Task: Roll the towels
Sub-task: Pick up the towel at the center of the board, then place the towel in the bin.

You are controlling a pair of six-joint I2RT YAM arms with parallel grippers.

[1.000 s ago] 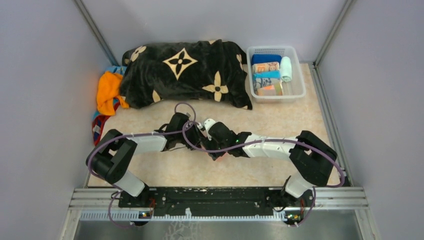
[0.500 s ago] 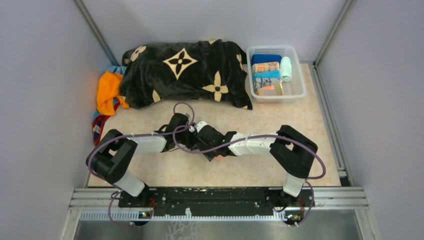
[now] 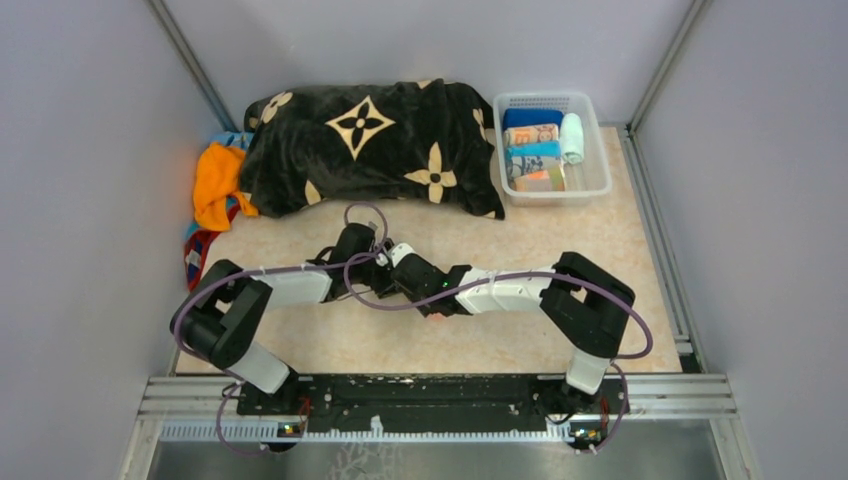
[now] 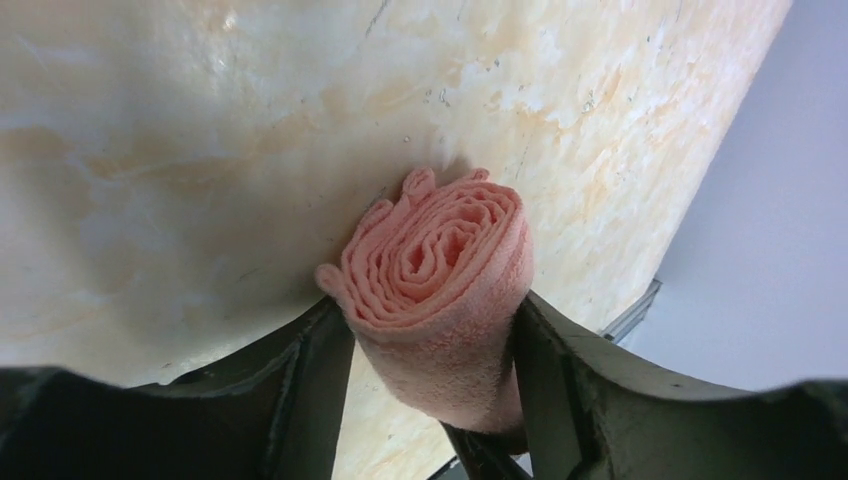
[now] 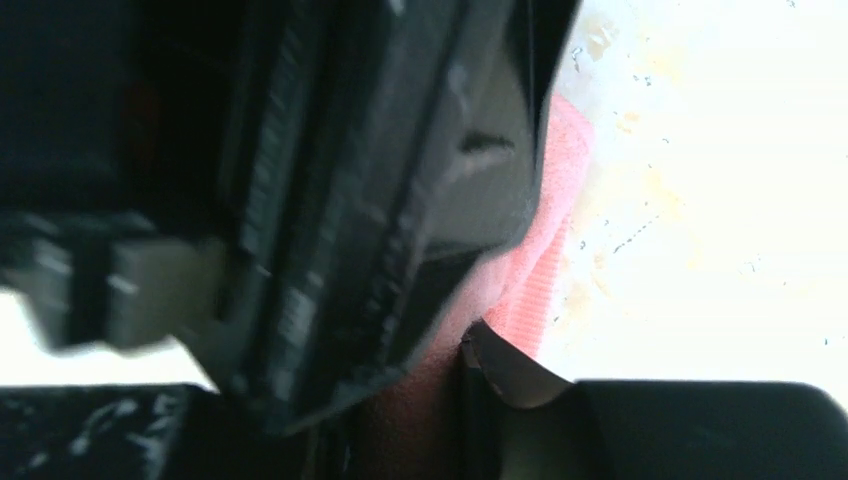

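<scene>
A rolled pink towel (image 4: 440, 270) lies on the beige table, its spiral end facing the left wrist camera. My left gripper (image 4: 430, 310) straddles it, its fingers opening to let go. My right gripper (image 5: 420, 400) comes in from the other end; pink cloth (image 5: 545, 270) fills the gap beside its one visible finger (image 5: 500, 375), and the left arm's body blocks the rest. In the top view both wrists meet mid-table, with a speck of the pink towel (image 3: 435, 316) showing. Loose orange (image 3: 215, 180), light blue (image 3: 232, 138) and red-patterned (image 3: 195, 255) towels lie at the back left.
A big black blanket (image 3: 370, 145) with cream flowers covers the back of the table, partly over the loose towels. A clear white basket (image 3: 598, 175) at the back right holds several rolled towels (image 3: 530, 135). Grey walls close in both sides.
The right arm folded its elbow inward and pushed its wrist left against the left gripper. Its jaws narrowed onto the roll, while the left jaws widened a little.
</scene>
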